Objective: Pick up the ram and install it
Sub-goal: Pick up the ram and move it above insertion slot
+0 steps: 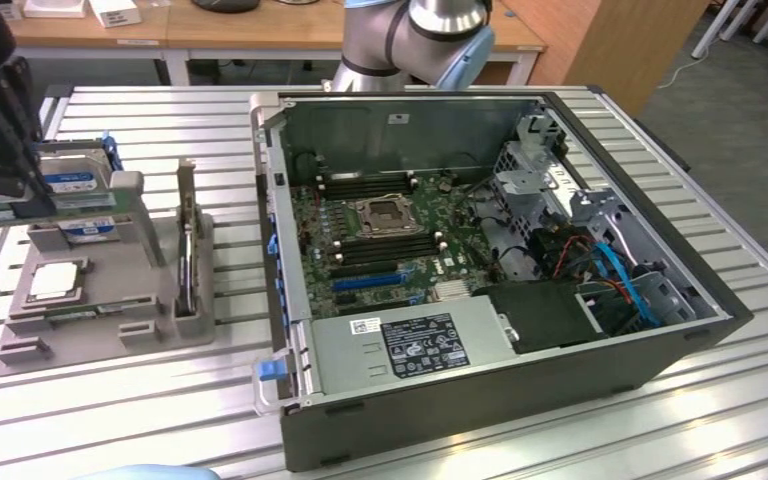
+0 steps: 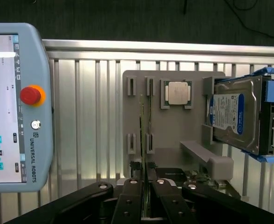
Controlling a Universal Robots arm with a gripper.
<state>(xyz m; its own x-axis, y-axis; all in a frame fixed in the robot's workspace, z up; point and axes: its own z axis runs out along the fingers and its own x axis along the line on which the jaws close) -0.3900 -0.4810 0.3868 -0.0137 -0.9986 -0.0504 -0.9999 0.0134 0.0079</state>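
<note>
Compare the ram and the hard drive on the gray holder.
The ram is a thin green board, seen edge-on; the hard drive is a thick silver box with a blue label. The ram stands upright on its edge; the hard drive leans tilted. The hard drive wears blue side rails; the ram has none. The hard drive and one ram sit on the gray holder; the other ram is in the gripper.

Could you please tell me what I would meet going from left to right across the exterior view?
Blue-labelled hard drive → blue tab at the case's corner → CPU socket → metal drive cage → blue cables. The CPU chip overlaps the hard drive's span, so I leave it out.
</note>
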